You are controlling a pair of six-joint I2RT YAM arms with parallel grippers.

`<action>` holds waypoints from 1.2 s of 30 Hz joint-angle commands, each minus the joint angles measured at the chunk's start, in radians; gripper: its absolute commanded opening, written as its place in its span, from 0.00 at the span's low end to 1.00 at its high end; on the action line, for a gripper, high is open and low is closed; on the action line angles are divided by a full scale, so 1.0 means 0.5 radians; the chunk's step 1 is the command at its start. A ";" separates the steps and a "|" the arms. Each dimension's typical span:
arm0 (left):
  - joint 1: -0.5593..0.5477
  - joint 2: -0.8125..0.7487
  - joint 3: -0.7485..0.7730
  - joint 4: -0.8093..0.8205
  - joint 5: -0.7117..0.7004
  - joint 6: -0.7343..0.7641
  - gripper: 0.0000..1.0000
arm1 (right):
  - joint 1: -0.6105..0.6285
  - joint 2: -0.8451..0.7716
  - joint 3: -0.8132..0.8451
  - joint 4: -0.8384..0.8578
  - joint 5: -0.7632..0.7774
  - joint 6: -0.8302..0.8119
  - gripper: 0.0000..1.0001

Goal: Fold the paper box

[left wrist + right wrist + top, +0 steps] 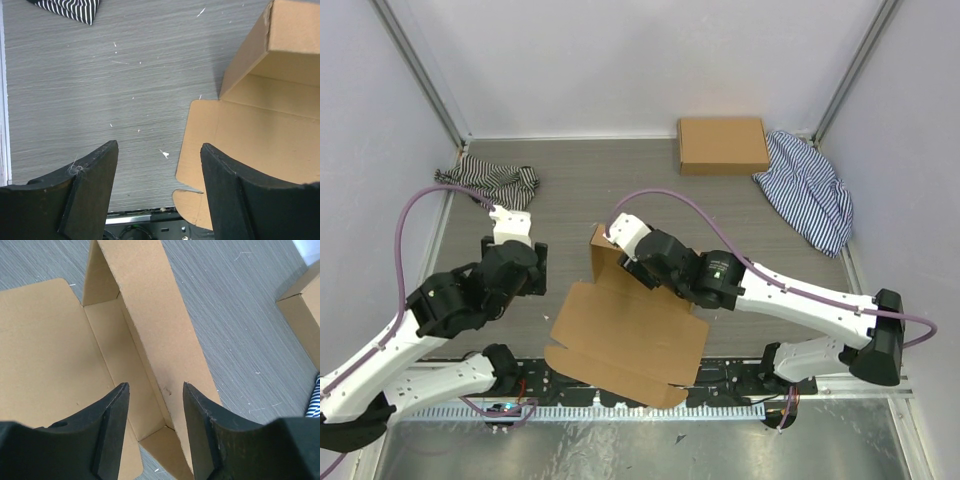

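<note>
L gripper (157, 150): jaws wide apart over bare table (100, 75), just left of paper box (620, 335), holds nothing. Box at centre, near table edge, btw arms; only far wall + its end flaps upright, other panels + flaps flat. R gripper (154, 387): jaws apart astride that wall, no pinch. Task early, most folds left

Black joints, white links, purple cables (415, 215); the right end effector (155, 386) has black, perhaps rubbery, wedge fingers (112, 425).

Brown paper box (620, 335) lies open, mostly flat at the table's (620, 190) near edge, far wall folded upright.
</note>
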 commanded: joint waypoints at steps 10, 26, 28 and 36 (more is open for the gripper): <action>0.008 -0.226 -0.382 0.175 -0.025 0.047 0.74 | 0.118 0.330 0.102 0.033 0.730 0.059 0.53; 0.009 -0.258 -0.417 0.285 -0.028 0.081 0.74 | -0.069 0.530 0.344 -0.181 1.072 0.463 0.13; 0.007 -0.230 -0.422 0.310 -0.014 0.086 0.74 | -0.261 0.488 0.358 -0.203 0.809 0.539 0.13; 0.009 -0.203 -0.430 0.343 0.006 0.094 0.74 | -1.124 0.404 0.128 -0.096 -0.204 0.720 0.13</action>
